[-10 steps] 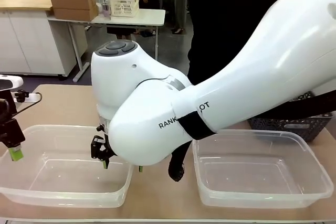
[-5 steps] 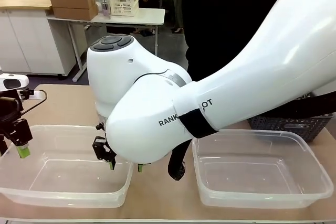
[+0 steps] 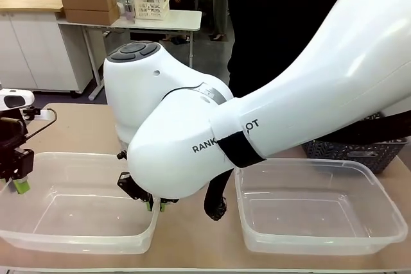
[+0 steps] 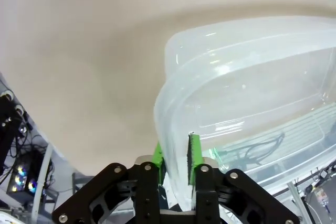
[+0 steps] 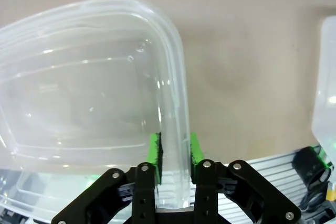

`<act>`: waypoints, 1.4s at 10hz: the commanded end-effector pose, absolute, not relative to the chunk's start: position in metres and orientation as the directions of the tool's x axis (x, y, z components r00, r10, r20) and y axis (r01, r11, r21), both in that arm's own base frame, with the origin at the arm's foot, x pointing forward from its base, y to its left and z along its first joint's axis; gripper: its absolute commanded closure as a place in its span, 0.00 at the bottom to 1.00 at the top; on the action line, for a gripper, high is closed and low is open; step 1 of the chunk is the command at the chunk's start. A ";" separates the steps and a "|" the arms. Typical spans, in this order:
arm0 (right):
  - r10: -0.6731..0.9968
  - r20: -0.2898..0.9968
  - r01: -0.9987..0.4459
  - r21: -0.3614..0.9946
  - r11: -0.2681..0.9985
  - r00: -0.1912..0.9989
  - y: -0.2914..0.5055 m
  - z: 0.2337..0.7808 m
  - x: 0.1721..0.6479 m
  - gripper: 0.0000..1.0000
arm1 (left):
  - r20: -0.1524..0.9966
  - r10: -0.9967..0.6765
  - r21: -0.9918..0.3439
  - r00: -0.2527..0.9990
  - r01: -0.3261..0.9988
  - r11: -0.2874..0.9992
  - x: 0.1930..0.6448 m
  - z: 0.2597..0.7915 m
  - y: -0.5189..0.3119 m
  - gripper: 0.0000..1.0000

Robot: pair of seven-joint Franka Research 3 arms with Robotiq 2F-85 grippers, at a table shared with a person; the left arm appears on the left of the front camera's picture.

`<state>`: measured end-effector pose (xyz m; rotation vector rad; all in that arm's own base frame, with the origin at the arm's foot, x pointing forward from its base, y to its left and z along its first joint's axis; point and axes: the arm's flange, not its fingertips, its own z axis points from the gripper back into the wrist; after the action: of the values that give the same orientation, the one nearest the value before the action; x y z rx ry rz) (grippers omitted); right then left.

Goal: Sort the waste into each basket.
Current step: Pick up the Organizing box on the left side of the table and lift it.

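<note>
The left end effector (image 4: 176,156) is clenched on the end wall of the left tub (image 3: 77,156), the thin clear wall pinched between its green pads. The right end effector (image 5: 175,153) grasps the same tub at the opposite end, rim between its pads. A right tub (image 3: 302,162) sits on the surface (image 3: 77,126) just beyond the right end effector, and the dark basket (image 3: 359,152) lies past that tub, well away from both.

This looks like a setting-up step, with the two arms taking hold of the tub to shift or lift it. The next move calls for both arms to travel together and level, since the flexible wall could buckle or slip.
</note>
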<state>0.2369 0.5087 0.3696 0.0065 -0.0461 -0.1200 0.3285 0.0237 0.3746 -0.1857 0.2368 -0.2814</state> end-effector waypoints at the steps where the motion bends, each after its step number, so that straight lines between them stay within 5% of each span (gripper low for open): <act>1: -0.143 0.063 0.143 0.008 0.990 0.988 0.514 0.376 0.238 1.00 | -0.167 -0.265 -0.208 0.950 0.229 0.951 0.205 0.302 0.003 1.00; 5: -0.148 0.056 0.148 0.003 0.989 0.987 0.503 0.386 0.243 1.00 | -0.174 -0.235 -0.260 0.956 0.185 0.948 0.205 0.321 0.006 1.00; 8: -0.053 0.010 0.054 -0.077 0.996 0.999 0.468 0.441 0.262 1.00 | -0.223 -0.140 -0.349 0.965 0.055 0.935 0.226 0.410 0.014 1.00; 13: 0.102 -0.103 -0.110 -0.077 0.991 0.989 0.402 0.504 0.276 1.00 | -0.139 -0.230 -0.411 0.963 0.155 0.898 0.307 0.523 -0.031 1.00; 14: 0.068 -0.086 -0.071 -0.030 0.997 0.994 0.427 0.512 0.268 1.00 | -0.151 -0.206 -0.396 0.967 0.132 0.909 0.268 0.485 -0.018 1.00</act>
<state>0.2732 0.4163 0.5202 -0.0408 0.0845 0.0862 0.2878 -0.0362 0.5056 -0.3871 0.1813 -0.1885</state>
